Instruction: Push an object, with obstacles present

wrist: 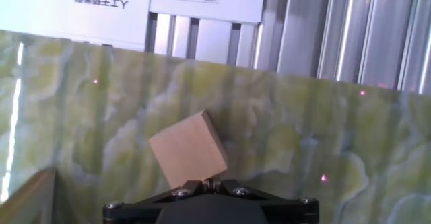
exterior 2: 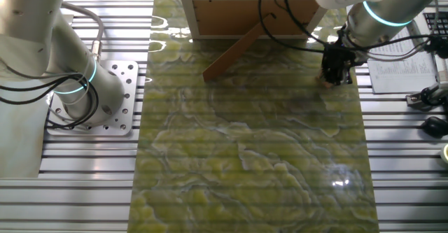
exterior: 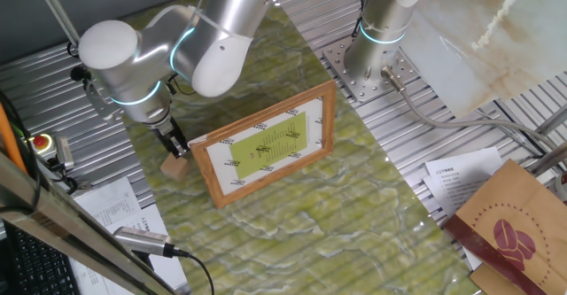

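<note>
From one fixed view, the robot's black two-finger hand [exterior: 176,142] comes down at the left of the picture, its tips drawn close together and touching the small light-brown wooden cube [exterior: 175,166] that sits on the green marbled table [exterior: 301,215]. Just right of the cube stands the rectangular picture frame with light wood border, white mat and yellow-green sheet [exterior: 266,143], its near corner almost at the cube. A brown paper bag printed with coffee beans [exterior: 509,229] lies at the lower right, well apart.

From the other fixed view, the hand [exterior 2: 336,71] is at the upper right; the cube [exterior 2: 326,80] barely shows under it. The frame [exterior 2: 252,12] shows its back, with a wooden prop leaning down to the table [exterior 2: 245,156].

In the hand view, the cube [wrist: 188,148] sits turned cornerwise at the lower middle, against the closed fingertips [wrist: 202,183]. A strip of the frame's wood [wrist: 27,197] shows at lower left. White printed papers [wrist: 155,2] lie along the top.
</note>
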